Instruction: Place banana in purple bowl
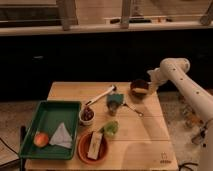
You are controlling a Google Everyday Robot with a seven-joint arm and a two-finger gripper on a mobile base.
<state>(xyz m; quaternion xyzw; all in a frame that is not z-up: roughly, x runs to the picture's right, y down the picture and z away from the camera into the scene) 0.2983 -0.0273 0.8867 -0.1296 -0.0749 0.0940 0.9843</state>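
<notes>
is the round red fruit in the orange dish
No, the fruit lies in the green tray; the dish holds a tan block, and the hand is at the purple bowl.

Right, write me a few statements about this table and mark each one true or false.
1. The tan block lies in the orange-red dish. True.
2. The round red-orange fruit shares that dish. False: it lies in the green tray.
3. The gripper is beside the purple bowl, at the far right of the table. True.
4. The banana lies in the green tray. False: it sits in the purple bowl.
</notes>
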